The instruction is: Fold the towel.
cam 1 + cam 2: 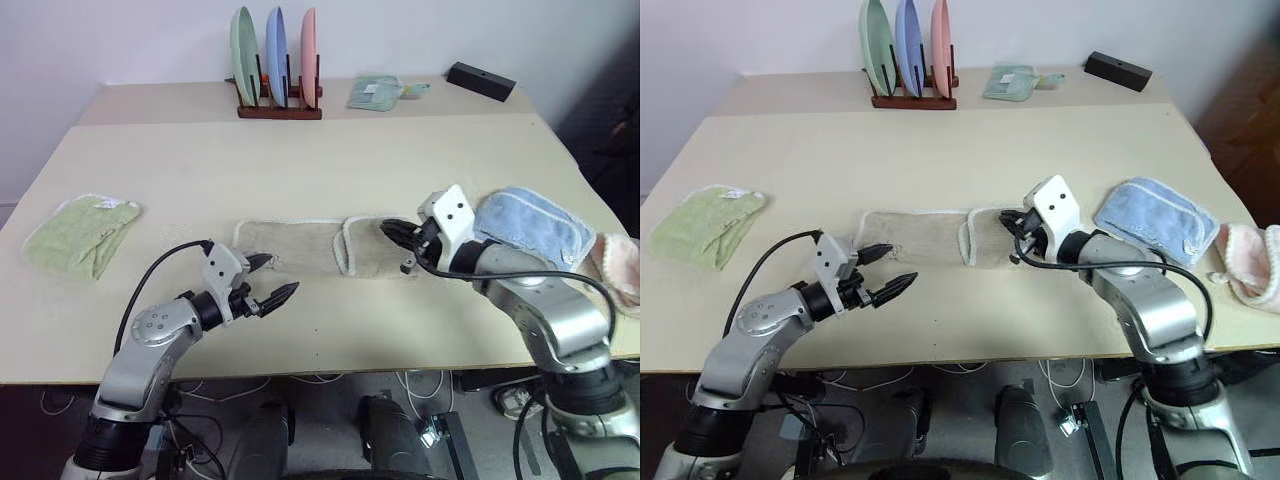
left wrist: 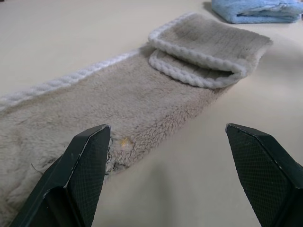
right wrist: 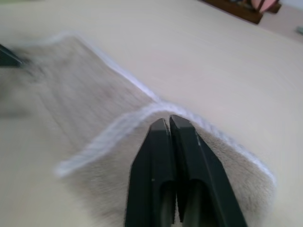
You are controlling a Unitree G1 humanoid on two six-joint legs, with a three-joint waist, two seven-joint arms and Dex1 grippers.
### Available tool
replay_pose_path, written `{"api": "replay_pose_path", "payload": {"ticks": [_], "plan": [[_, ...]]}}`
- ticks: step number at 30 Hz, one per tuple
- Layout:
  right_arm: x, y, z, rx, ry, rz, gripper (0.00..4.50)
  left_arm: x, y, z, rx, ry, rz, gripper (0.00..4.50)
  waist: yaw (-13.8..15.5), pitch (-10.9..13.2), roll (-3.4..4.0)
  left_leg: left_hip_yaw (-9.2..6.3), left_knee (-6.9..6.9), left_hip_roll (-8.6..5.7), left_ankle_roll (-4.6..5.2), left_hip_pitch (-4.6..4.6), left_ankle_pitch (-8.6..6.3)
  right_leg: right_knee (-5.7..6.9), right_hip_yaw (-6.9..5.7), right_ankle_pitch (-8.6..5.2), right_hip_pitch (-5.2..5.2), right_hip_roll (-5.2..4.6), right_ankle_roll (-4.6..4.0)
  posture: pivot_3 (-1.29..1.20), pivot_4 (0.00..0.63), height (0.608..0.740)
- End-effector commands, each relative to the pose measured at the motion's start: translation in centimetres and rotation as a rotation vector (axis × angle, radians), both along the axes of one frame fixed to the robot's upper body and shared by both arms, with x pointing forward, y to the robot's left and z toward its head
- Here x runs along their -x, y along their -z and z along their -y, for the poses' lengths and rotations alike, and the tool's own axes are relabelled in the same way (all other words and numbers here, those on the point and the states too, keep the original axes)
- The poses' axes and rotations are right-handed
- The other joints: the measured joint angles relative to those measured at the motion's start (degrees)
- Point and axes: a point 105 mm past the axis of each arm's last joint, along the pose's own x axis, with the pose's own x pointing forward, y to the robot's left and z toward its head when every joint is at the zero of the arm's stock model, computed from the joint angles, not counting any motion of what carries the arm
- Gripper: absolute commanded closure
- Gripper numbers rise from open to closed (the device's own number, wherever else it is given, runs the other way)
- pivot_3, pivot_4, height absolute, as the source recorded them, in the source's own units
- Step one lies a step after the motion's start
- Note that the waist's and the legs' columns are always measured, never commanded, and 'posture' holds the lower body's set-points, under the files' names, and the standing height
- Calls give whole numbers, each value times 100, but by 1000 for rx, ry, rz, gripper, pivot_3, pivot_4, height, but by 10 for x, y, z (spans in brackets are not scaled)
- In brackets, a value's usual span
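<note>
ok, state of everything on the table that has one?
towel: flat strip, right end folded over
left hand: open, by the towel's left end
right hand: shut, empty, over the folded end
green towel: folded
blue towel: folded
plates: upright in rack

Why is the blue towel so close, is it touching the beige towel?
Apart. The left eye view shows bare table between the beige towel and the blue towel.
</note>
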Motion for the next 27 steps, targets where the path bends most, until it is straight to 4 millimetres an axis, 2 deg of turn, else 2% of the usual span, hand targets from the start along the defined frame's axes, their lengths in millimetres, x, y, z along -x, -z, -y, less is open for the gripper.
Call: {"api": "replay_pose_path", "payload": {"ticks": [1, 4, 7, 14, 15, 17, 18, 19, 22, 24, 27], "plan": [[-16, 16, -4, 16, 19, 8, 4470, 2, -12, 1, 10, -1, 56, 517, -3, 0, 0, -1, -2, 0, 0, 1, 0, 2, -1, 1, -1, 0, 3, 0, 150, 740], [-15, 41, -11, 40, -21, -29, 4470, 4, -14, -1, 21, -25, 57, 517, 4, 0, 1, -1, -3, 0, 0, 0, 0, 1, 0, 9, -3, 0, 16, 0, 150, 740], [-5, 57, -21, 86, -97, -31, 4470, 7, -13, -5, 28, -47, 48, 517, -4, 0, 0, -1, -3, 0, 0, -1, 0, 0, 1, 9, -2, 0, 17, 0, 150, 740], [-3, 60, -23, 95, -121, -16, 4470, 8, -13, -6, 30, -53, 45, 517, -16, -1, 1, -2, -3, 0, -1, 5, 0, 3, 0, 8, 1, 1, 15, 0, 150, 740], [-9, 44, -19, 60, -88, 31, 4470, 10, -14, -12, 69, -96, 23, 517, -21, -1, 1, -2, -4, 1, -1, 5, 0, 3, 0, 8, 0, 1, 15, 0, 150, 740], [-8, -25, -22, -41, -137, 210, 3955, 18, -8, -33, 263, -255, -143, 0, -50, 2, 6, 0, -4, 1, -1, 4, 0, 3, 4, 9, -2, 1, 16, 0, 150, 740], [-4, -46, -25, -54, -171, 269, 3684, 22, -3, -39, 326, -315, -221, 0, -61, 6, 8, 3, -6, 1, -1, 3, 0, 2, 10, 9, -5, 0, 17, 0, 150, 740], [1, -55, -29, -47, -204, 296, 3204, 23, 2, -42, 357, -366, -279, 0, -63, 9, 12, 1, -6, 1, -1, -1, 0, 2, 10, 10, -9, 0, 18, 0, 150, 740], [8, -55, -34, 0, -255, 311, 1675, 20, 11, -50, 467, -492, -402, 0, 5, -2, -6, -16, 0, 2, 0, 4, 0, 12, -6, 9, -2, 3, 20, 0, 150, 740], [10, -53, -36, 14, -266, 313, 1675, 16, 10, -52, 560, -539, -455, 0, 39, -16, -30, -37, 2, 2, -1, 10, -1, 4, -29, 7, 20, 3, 18, 0, 150, 740], [13, -49, -39, 24, -275, 309, 1675, 3, 8, -52, 649, -589, -509, 0, 41, -15, -28, -38, 6, -7, -2, 6, 0, -2, -29, 3, 25, -7, 9, 0, 150, 740]]}}
